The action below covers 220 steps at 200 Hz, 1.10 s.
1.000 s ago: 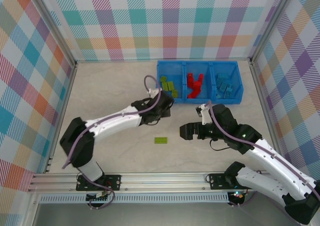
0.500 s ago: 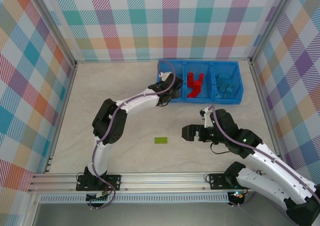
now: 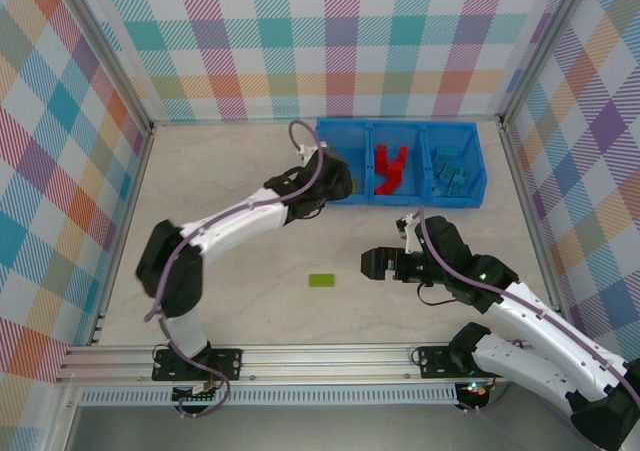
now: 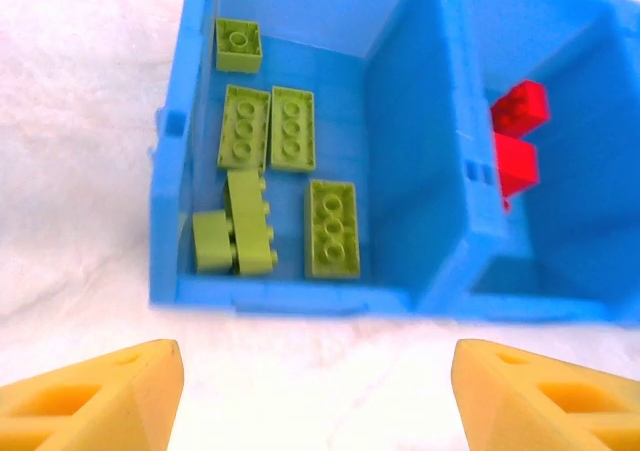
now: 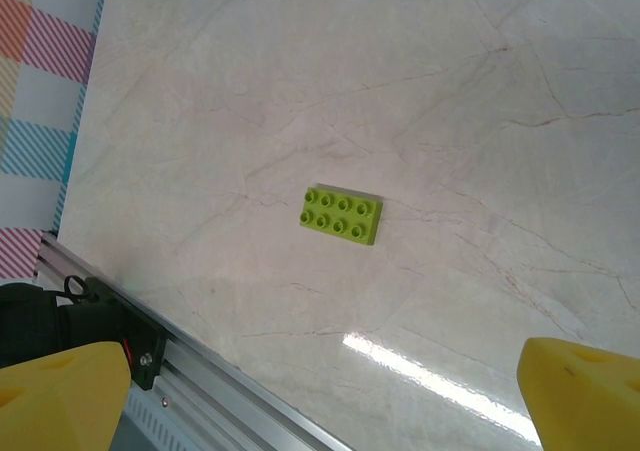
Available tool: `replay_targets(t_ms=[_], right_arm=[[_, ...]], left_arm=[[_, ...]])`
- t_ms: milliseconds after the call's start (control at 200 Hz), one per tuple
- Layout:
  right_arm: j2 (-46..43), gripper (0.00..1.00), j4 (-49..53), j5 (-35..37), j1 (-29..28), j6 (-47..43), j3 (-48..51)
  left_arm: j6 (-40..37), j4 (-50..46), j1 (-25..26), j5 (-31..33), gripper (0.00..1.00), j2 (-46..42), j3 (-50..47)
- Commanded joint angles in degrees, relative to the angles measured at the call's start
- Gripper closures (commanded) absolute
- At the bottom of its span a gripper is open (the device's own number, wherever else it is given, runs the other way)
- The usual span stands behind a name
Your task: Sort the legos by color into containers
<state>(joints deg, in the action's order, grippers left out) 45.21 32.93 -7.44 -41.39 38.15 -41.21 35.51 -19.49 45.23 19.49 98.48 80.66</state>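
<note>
Left gripper (image 4: 318, 396) (image 3: 335, 181): the two yellow fingers (image 4: 90, 396) stand wide apart with nothing between them, hovering just short of the near wall of the bright blue translucent plastic bin (image 4: 300, 296) (image 3: 450, 200), which has three compartments in a row. Directly ahead of these fingers, in the end compartment, lie six lime green studded plastic bricks (image 4: 280, 186): one small square piece at the far corner, two flat side by side, one flat nearer the divider, and two resting against each other close to the near wall. Ahead of the fingers and off to one side, in the middle compartment, are red studded bricks (image 4: 520, 136) (image 3: 390, 171); the top view shows blue studded bricks (image 3: 448, 169) in the third compartment. Right gripper (image 5: 320, 401) (image 3: 375, 264): its fingers (image 5: 60, 396) are spread wide and hold nothing. A single lime green studded brick (image 5: 340, 215) (image 3: 322, 280) lies flat, studs up, on the pale marbled table (image 5: 450, 91), ahead of these fingers, roughly centred on the gap between them and well apart from both tips.
</note>
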Motion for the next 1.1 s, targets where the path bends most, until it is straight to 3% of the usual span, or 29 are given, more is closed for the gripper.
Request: replay_targets(t_ms=[0,160,285,480,665,975,1095], right_arm=[[-0.54,0.0,-1.94,1.92,-0.19,-0.44,0.92],[-0.49,0.0,-1.88,2.65,-0.14,-1.56,0.96],[0.31,0.0,-2.48,2.74,-0.17,-2.41,0.74],[2.43,0.0,-3.35,1.84,-0.11,-2.91,0.3],[1.74,0.0,-2.72,1.99,-0.19,-2.18,1.12],[-1.43,0.0,-1.8,2.71,-0.19,-0.98,3.15],[-1.35,0.0,-1.72,2.7,-0.17,-0.97,3.38]], left_arm=[[6.08,-3.9,4.51,1.49,0.28,-8.39,-7.72],[10.4,-10.96,11.34,3.72,0.26,-17.04,-18.97],[12.1,-15.86,15.81,4.43,0.0,-18.9,-23.75],[12.55,-12.49,17.52,1.35,0.0,-15.24,-27.66],[10.81,-13.58,19.34,1.59,0.0,-5.78,-21.37],[12.51,-11.5,19.54,1.58,0.0,2.06,-20.52],[13.3,-10.97,19.54,0.23,0.09,3.53,-20.44]])
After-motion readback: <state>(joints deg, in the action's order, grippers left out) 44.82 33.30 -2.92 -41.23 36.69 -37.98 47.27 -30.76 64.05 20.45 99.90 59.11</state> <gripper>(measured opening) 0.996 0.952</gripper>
